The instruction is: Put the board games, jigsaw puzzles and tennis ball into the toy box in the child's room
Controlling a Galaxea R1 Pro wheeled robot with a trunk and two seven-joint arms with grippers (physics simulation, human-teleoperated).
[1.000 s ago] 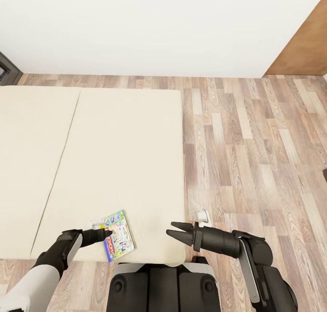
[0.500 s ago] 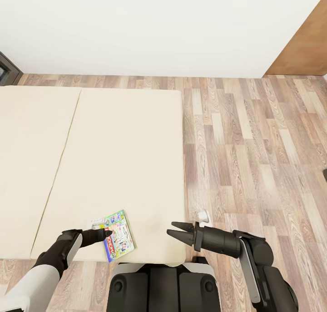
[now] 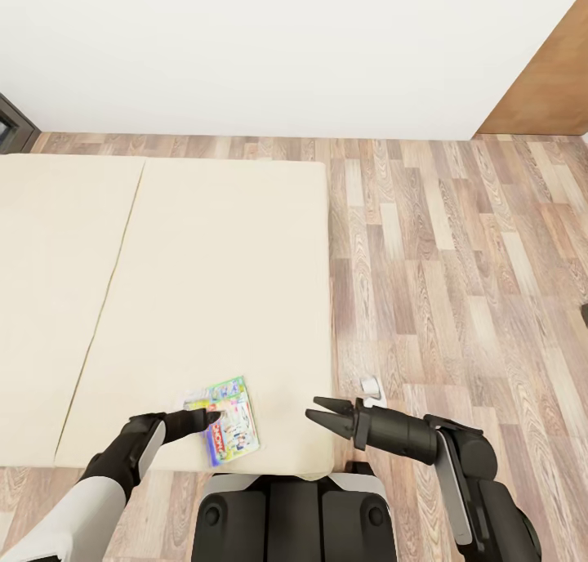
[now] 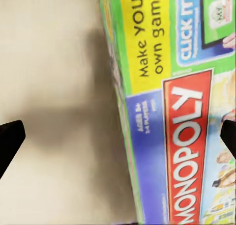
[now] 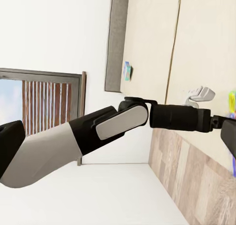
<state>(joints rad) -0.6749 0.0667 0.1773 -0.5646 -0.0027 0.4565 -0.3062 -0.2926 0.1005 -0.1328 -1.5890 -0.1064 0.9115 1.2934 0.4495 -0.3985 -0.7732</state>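
Note:
A green Monopoly board game [image 3: 231,421] lies flat near the front edge of the beige bed [image 3: 204,260]. My left gripper [image 3: 208,419] rests over the box's left side. In the left wrist view the Monopoly box [image 4: 172,112] fills only the right part of the space between the fingers, and the left gripper [image 4: 118,136] is open wide across the box's long edge. My right gripper [image 3: 324,412] hangs open over the bed's front right corner, holding nothing. The right wrist view shows a small blue board game [image 5: 127,70] on the bed beside the grey headboard [image 5: 117,38]. The right gripper [image 5: 118,136] is spread wide there.
Wood-plank floor [image 3: 457,284] stretches to the right of the bed. A white wall [image 3: 286,47] runs behind, with a brown door [image 3: 547,80] at the far right. A dark window frame [image 3: 10,125] stands at the far left. My base [image 3: 286,517] is against the bed's front edge.
The Monopoly box has slid a little to the right on the bed, and my left gripper has moved right with it. The right gripper has shifted slightly to the right.

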